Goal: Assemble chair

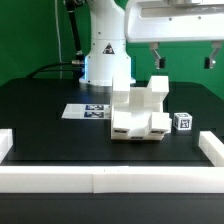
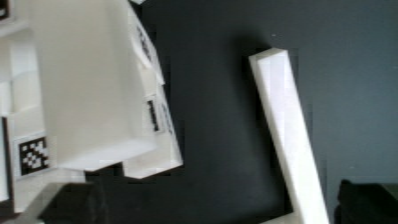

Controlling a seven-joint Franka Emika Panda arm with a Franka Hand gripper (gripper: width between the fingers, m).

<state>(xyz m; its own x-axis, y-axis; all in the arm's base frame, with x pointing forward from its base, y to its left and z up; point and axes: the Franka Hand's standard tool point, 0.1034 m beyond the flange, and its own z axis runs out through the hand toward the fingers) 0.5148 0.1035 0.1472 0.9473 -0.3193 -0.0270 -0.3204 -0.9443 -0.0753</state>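
In the exterior view the chair stands in the middle of the black surface. It is chunky and white and only partly put together, with a back part that sticks up. A small block with a black-and-white face sits on the surface just beside the chair, at 3 o'clock from it, not touching. The marker board lies flat at 9 o'clock from the chair. White rails run along the near edge and both sides of the surface. The white arm stands behind the chair at 11 o'clock.

The hand hangs in the air at 1 o'clock from the chair. Its two fingers are spread wide apart with nothing between them.

The wrist view looks down from the hand and shows things up close. One side of the chair fills a big part of it, and a square tag on that side is easy to see. A rail lies apart from the chair, with bare black surface between them. Only the exterior view shows the whole chair, the small block, the marker board and the arm.
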